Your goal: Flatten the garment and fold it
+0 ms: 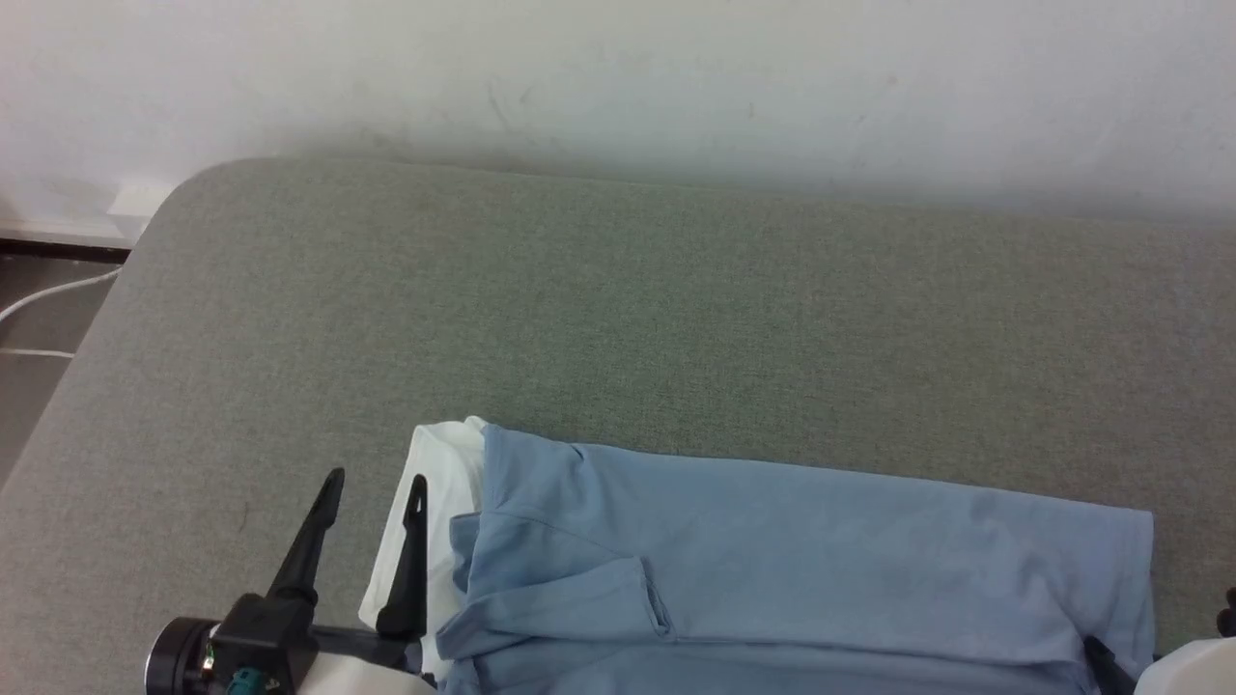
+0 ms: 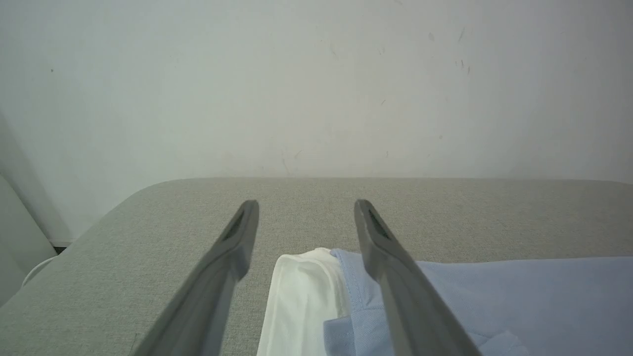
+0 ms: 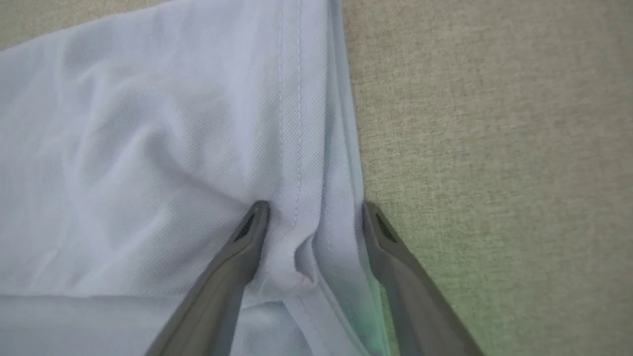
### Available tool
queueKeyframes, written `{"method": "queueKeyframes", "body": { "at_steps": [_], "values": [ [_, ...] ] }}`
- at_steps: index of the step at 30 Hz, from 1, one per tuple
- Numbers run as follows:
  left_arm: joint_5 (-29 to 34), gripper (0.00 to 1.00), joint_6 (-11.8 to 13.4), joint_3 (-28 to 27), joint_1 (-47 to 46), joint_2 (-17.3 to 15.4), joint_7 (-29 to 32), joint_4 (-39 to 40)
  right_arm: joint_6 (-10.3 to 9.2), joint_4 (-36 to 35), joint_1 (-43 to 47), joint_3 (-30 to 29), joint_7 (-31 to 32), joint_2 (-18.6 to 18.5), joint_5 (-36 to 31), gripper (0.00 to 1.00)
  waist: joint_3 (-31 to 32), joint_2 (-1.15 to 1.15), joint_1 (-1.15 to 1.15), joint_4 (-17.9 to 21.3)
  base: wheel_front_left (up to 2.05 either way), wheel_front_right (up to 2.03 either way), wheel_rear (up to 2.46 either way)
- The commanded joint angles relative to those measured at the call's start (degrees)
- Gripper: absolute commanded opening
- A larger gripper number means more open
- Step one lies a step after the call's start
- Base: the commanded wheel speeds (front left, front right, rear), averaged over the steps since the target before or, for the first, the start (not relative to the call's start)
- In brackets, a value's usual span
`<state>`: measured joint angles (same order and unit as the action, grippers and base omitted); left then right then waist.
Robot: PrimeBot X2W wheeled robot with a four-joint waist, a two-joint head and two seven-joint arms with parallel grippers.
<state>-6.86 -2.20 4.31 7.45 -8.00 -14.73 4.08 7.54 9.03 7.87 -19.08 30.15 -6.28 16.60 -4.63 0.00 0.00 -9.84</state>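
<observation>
The garment (image 1: 821,560) lies at the near edge of the grey-green counter (image 1: 618,319), folded into a long band that runs left to right. Its white collar (image 1: 439,483) sticks out at the left end, and a sleeve is folded over on top.

The left gripper (image 1: 375,487) comes in level from the near left corner, held well above the counter, with its fingers (image 1: 307,541) pointing away towards the pale wall (image 1: 618,77). The fingers are spread wide and hold nothing. One is over bare counter and the other crosses the collar. In the left wrist view the left gripper (image 2: 306,205) frames the collar (image 2: 301,296) and the blue fabric (image 2: 519,296), but it touches neither.

In the head view only a dark finger tip (image 1: 1101,661) shows at the garment's right end. In the right wrist view the right gripper (image 3: 316,206) points down at the stitched hem (image 3: 296,123), fingers wide. One fingertip (image 3: 257,217) presses into the cloth, which puckers there, and the other sits at the cloth's edge beside the counter (image 3: 494,148).
</observation>
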Motion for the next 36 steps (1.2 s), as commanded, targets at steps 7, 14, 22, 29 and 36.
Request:
{"method": "queueKeyframes", "body": {
  "at_steps": [7,14,22,29,36],
  "values": [
    [1.77,1.00,-1.83,-1.43,-1.38,1.63,-0.27,-0.40,-0.05,6.30,-0.41,2.73,1.01,1.58,2.22,0.01,-1.24,0.00,0.00,-0.97,0.00,0.00,0.00],
    [2.54,1.00,-2.71,-2.59,-0.72,2.28,-0.27,-1.00,-0.05,6.50,-1.13,1.87,-4.09,0.83,2.31,0.00,0.38,0.00,0.00,-0.78,0.00,0.00,0.00],
    [3.04,1.00,-3.40,-3.58,-0.01,2.72,-0.27,-0.88,-0.05,6.97,-3.50,-6.38,-9.54,-2.35,-2.51,0.00,0.83,0.00,0.00,0.14,0.00,0.00,0.00],
    [3.37,1.00,-3.74,-4.03,-0.11,3.17,-0.27,-1.27,-0.05,8.70,-4.07,-10.78,-10.07,-5.40,-3.93,0.00,0.85,0.00,0.00,0.58,0.00,0.00,0.00],
    [3.51,1.00,-4.01,-4.51,0.54,3.46,-0.27,-1.88,-0.05,1.77,-1.83,-5.88,-7.10,-5.41,-0.86,0.00,2.36,0.00,0.00,0.64,0.00,0.00,0.00]
  ]
}}
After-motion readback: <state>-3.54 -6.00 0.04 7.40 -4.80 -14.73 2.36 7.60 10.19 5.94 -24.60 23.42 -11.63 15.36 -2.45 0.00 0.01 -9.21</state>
